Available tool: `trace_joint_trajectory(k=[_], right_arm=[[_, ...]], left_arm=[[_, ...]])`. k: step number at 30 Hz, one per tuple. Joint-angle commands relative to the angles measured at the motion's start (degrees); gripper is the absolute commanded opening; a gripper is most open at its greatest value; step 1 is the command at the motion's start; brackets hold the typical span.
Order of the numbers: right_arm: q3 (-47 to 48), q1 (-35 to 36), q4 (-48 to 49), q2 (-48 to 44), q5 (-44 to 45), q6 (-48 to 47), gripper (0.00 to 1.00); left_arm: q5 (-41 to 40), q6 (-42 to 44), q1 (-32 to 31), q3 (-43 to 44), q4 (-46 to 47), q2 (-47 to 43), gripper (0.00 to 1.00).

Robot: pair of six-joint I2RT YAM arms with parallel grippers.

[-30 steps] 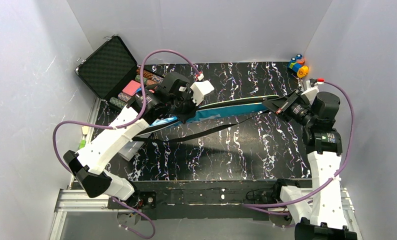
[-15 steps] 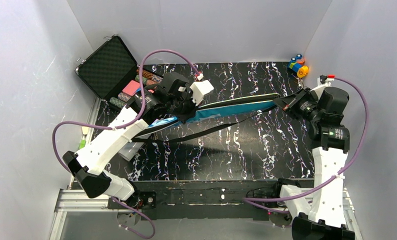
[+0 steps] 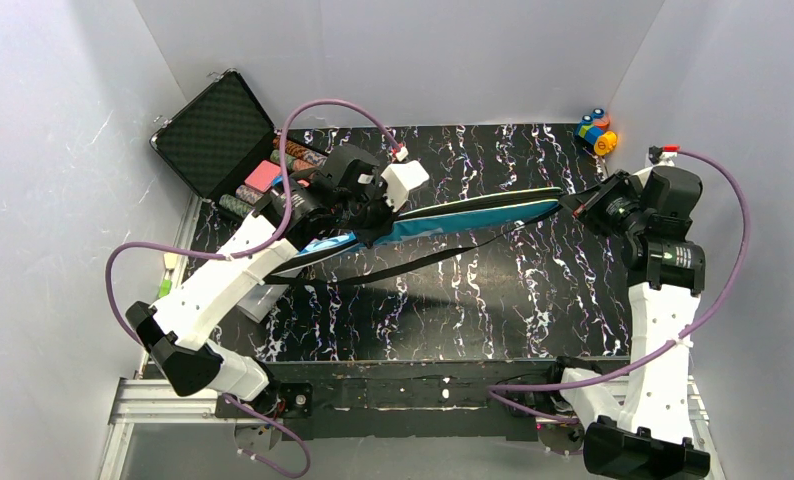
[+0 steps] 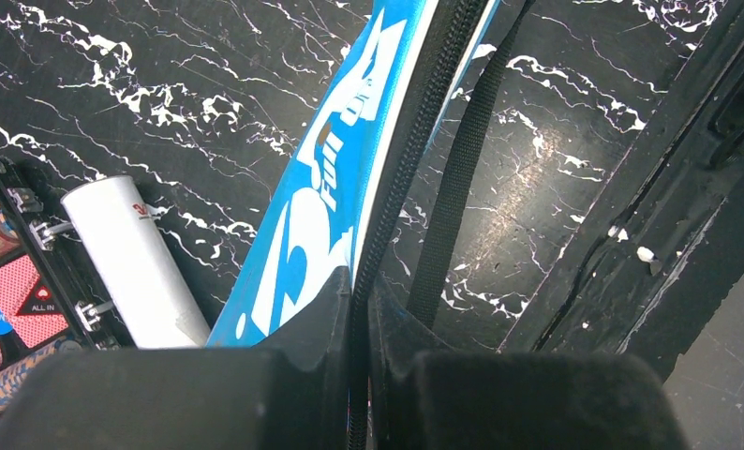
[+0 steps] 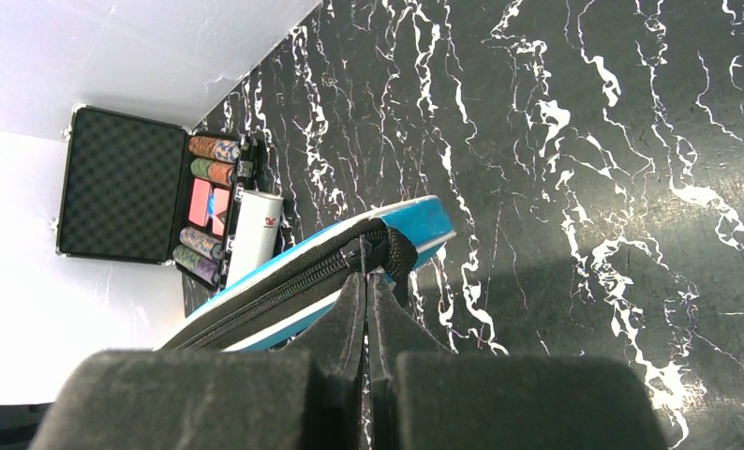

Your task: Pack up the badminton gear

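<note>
Blue bag (image 3: 443,220): is hanging edge-up above the black marbled table (image 3: 473,320), stretched between the two grippers and casting a shadow beneath itself.
Left gripper (image 4: 361,291): is pinching the bag partway along its length, towards its wider end. The fingers are pressed together on the zipped edge, with white lettering showing on the blue side panel just beyond them.
Right gripper (image 5: 365,281): is gripping the zipper's pull tab near the bag's narrow tip. The fingers are squeezed together where the zipper (image 5: 293,281) ends.
Black strap (image 3: 413,262): is dangling in a loose line below the bag's near side, running alongside the zip in the left wrist view.
White tube (image 4: 134,258): is lying on the table by the bag's wider end, on its far side, beside the chip case.
Chip case (image 3: 213,135): is sitting open beyond the bag's wider end, with the lid raised and rows of coloured chips showing.
Small toy (image 3: 596,130): is resting well behind the bag's narrow tip, in the table's far corner.
</note>
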Motion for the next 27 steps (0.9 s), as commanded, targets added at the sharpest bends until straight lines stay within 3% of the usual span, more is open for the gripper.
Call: trace_joint_trajectory(k=[1, 7, 8, 11, 15, 23, 27], right_arm=[[2.01, -2.61, 3.48, 1.54, 6.99, -1.86, 0.01], [-3.11, -3.27, 5.88, 1.47, 3.75, -0.84, 0.01], [-3.37, -3.37, 5.69, 1.51, 2.86, -0.59, 0.06], [-2.45, -4.00, 4.80, 0.92, 1.30, 1.27, 0.34], [2.63, -4.52, 2.75, -0.76, 2.54, 3.85, 0.50], [8.24, -4.61, -1.12, -2.51, 4.38, 8.31, 0.53], [7.27, -4.61, -0.73, -2.98, 3.02, 9.64, 0.53]], left_arm=[[-2.58, 0.20, 0.52, 0.96, -0.77, -2.82, 0.00], [-2.64, 0.36, 0.55, 1.38, -0.56, -2.80, 0.00], [-2.48, 0.33, 0.48, 1.71, -0.48, -2.35, 0.00], [-1.58, -0.06, 0.51, 4.34, -0.36, -0.05, 0.00], [-0.86, -0.41, 0.22, 11.49, -0.76, 5.25, 0.00], [-4.62, 3.30, -3.31, 25.72, 1.95, 17.44, 0.00], [-11.92, 8.14, -7.12, 31.76, 4.21, 23.41, 0.00]])
